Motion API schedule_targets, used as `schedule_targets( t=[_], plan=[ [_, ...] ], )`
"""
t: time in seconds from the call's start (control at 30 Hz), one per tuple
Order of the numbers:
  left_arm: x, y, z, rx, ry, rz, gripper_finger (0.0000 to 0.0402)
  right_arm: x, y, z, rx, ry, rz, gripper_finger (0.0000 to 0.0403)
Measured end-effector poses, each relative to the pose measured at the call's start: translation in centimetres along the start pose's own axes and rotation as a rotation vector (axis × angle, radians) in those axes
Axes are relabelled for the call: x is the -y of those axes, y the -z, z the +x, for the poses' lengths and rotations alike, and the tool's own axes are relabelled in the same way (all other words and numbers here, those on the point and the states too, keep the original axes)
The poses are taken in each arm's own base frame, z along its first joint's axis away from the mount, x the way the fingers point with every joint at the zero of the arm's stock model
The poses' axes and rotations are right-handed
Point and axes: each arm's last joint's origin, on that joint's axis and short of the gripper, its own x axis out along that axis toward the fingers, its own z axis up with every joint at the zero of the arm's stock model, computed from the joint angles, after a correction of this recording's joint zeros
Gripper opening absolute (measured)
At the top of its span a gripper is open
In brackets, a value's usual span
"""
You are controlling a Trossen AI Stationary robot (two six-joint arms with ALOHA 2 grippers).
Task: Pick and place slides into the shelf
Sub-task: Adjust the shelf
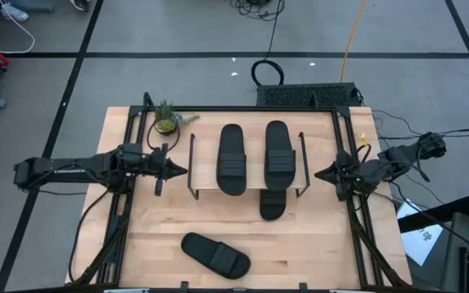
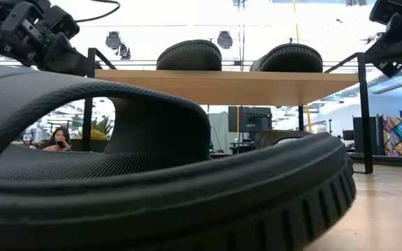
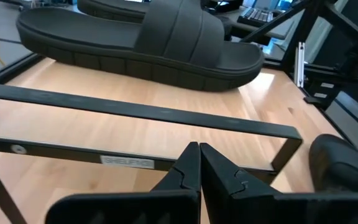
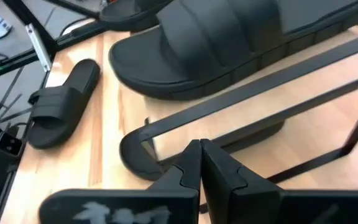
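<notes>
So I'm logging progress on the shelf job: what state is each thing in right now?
Shelf: upright, two slides on top.
Left slide on shelf: flat, strap up.
Right slide on shelf: flat, strap up.
Third slide: partly under the shelf.
Fourth slide: loose on the table.
Left gripper: fingers shut, empty.
Right gripper: fingers shut, empty.

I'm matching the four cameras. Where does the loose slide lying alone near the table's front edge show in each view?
High view: loose slide, bottom centre, angled.
Low view: fills the foreground.
Left wrist view: probably the dark shape at the right edge.
Right wrist view: at left.
Shared landmark: the shelf, carrying two slides.
</notes>
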Motion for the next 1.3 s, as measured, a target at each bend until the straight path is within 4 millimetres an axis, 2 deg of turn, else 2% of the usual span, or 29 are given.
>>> schedule_targets(
  t=[0.37, 0.57, 0.83, 1.3],
  plan=[
    [1.7, 0.2, 0.4, 0.001, -0.015, -0.080, 0.0000, -1.0, 0.1, 1.6, -0.079, 0.036, -0.042, 0.0000],
    [2.6, 0.5, 1.5, -0.027, 0.003, -0.104, 0.0000, -1.1, -0.1, 1.7, -0.064, 0.030, -0.040, 0.0000],
    [3.5, -0.7, 3.1, -0.084, -0.030, -0.121, 0.0000, -1.6, -0.4, 1.9, -0.036, 0.001, -0.072, 0.0000],
    [4.2, -2.3, 5.2, -0.239, -0.084, -0.143, 0.0000, -2.4, -0.2, 2.8, -0.110, -0.069, -0.083, 0.0000]
  ],
)
